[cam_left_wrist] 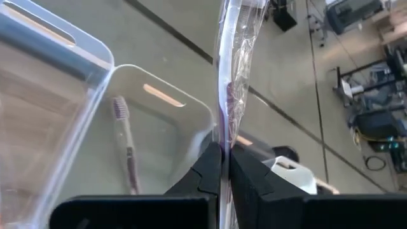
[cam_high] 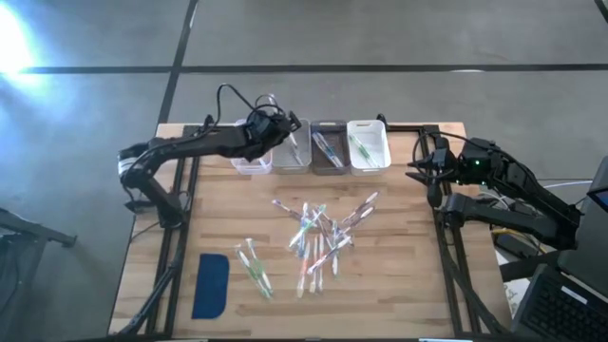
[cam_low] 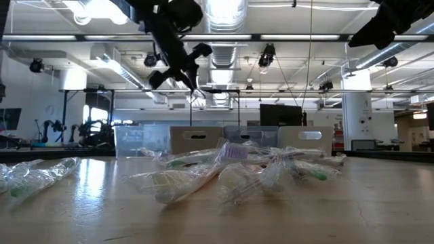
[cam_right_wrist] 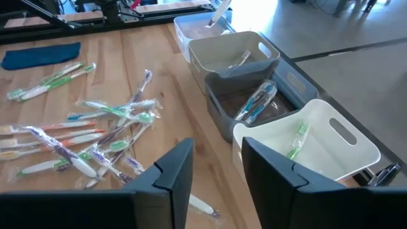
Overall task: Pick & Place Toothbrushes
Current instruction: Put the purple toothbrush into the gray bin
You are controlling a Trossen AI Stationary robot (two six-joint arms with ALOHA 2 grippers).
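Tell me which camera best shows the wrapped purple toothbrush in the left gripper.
Left wrist view: the plastic-wrapped purple toothbrush stands pinched in the shut left gripper, above a clear bin. The high view shows it only as a sliver by the bins, the low view a thin stick under the raised arm, the right wrist view a distant tip.

Toothbrushes [cam_high: 318, 237] piled mid-table, bins [cam_high: 312, 146] behind, pad [cam_high: 211, 285] front-left.

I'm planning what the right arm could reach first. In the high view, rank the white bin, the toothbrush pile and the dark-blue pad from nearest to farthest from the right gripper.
1. The white bin, at the right end of the bin row, nearest the right gripper.
2. The toothbrush pile, mid-table, farther left.
3. The dark-blue pad, at the near left corner, farthest.
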